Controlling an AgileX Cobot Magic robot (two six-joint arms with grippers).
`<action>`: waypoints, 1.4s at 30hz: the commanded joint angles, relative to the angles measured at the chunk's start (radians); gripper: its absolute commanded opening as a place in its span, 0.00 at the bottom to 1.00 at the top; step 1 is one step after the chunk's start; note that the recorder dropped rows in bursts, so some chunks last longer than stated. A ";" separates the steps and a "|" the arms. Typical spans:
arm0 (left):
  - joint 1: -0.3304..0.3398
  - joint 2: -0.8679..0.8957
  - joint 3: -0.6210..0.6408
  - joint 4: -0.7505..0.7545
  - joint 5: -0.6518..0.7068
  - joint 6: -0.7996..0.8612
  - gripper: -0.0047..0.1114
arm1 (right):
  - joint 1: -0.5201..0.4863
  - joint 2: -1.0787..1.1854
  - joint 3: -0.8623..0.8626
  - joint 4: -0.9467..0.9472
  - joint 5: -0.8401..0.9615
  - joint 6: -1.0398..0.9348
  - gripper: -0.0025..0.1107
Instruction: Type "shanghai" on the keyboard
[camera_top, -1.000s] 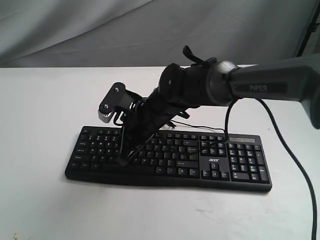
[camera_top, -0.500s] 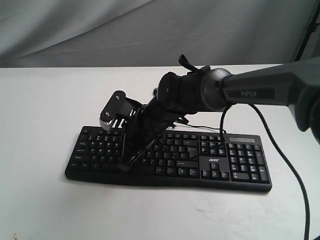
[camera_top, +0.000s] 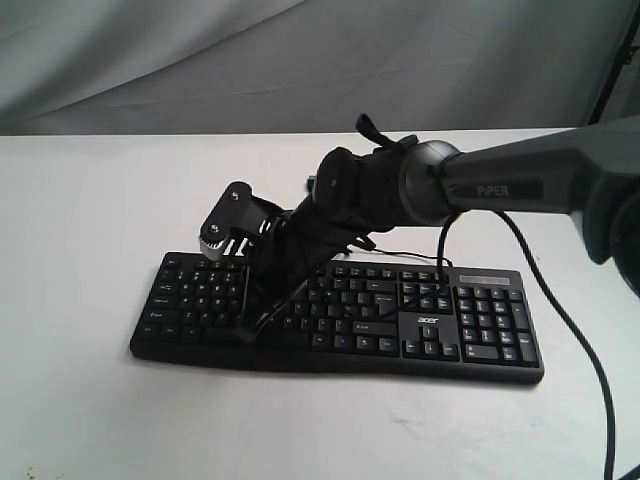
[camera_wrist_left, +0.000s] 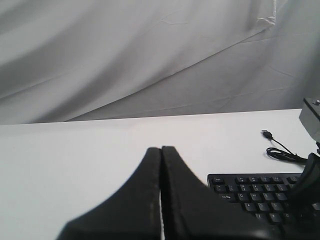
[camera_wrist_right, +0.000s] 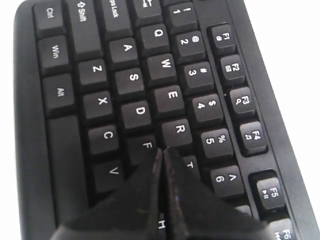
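The wide black keyboard (camera_top: 480, 352) with an acer logo lies across the white table. My right arm reaches over it to its left half, and the right gripper (camera_top: 244, 333) is shut, pointing down at the letter keys. In the right wrist view the shut right gripper (camera_wrist_right: 162, 150) has its tip between the F, R and T keys on the keyboard (camera_wrist_right: 125, 80), and the H legend shows beneath the fingers. Whether the tip touches a key I cannot tell. The left gripper (camera_wrist_left: 161, 148) is shut and empty, over bare table beside the keyboard's corner (camera_wrist_left: 250, 192).
The keyboard's thin black USB cable (camera_wrist_left: 280, 150) lies coiled on the table behind it, its plug free. A grey cloth backdrop (camera_top: 200, 60) hangs behind the white table (camera_top: 80, 200). The right arm's own cable (camera_top: 580, 340) hangs at the right.
The right gripper has dipped a little lower toward the keys on the keyboard's left half. The keyboard has not moved.
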 joint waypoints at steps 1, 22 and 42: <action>-0.006 -0.002 0.002 0.000 -0.006 -0.003 0.04 | 0.004 -0.037 -0.005 -0.022 0.026 -0.003 0.02; -0.006 -0.002 0.002 0.000 -0.006 -0.003 0.04 | -0.009 -0.072 -0.005 -0.143 0.092 0.123 0.02; -0.006 -0.002 0.002 0.000 -0.006 -0.003 0.04 | 0.000 -0.055 -0.005 -0.139 0.060 0.119 0.02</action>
